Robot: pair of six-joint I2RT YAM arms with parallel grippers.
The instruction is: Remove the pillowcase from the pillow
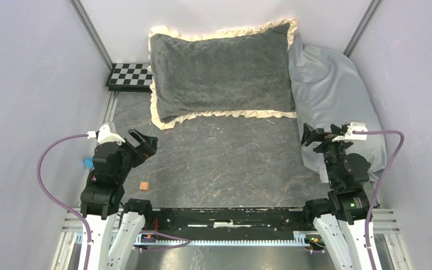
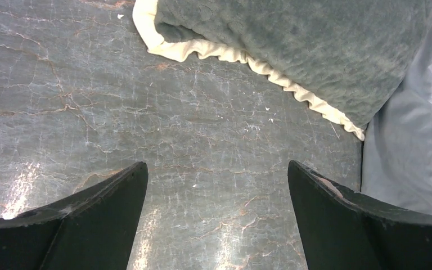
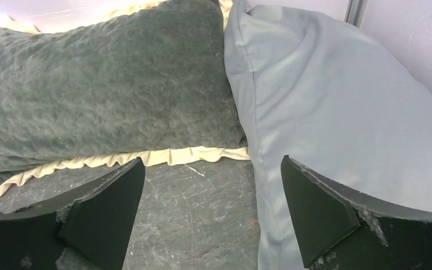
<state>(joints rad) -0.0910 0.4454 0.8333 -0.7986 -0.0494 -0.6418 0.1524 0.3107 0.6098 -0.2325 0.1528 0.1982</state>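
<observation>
The pillowcase [image 1: 222, 70] lies at the back of the table, dark grey plush face up, with a cream frill around it. It is plump and filled; the white pillow is hidden inside it. It also shows in the left wrist view [image 2: 292, 50] and the right wrist view [image 3: 101, 90]. My left gripper [image 1: 142, 142] is open and empty at the near left, over bare table [image 2: 216, 169]. My right gripper [image 1: 309, 136] is open and empty at the near right, its right finger over the blue-grey pillow's edge [image 3: 211, 163].
A pale blue-grey pillow [image 1: 337, 95] lies along the right wall, touching the pillowcase's right end. A checkerboard [image 1: 129, 76] sits at the back left. A small orange block [image 1: 144, 185] lies near the left arm. Grey walls enclose the dark marble table [image 1: 225, 163].
</observation>
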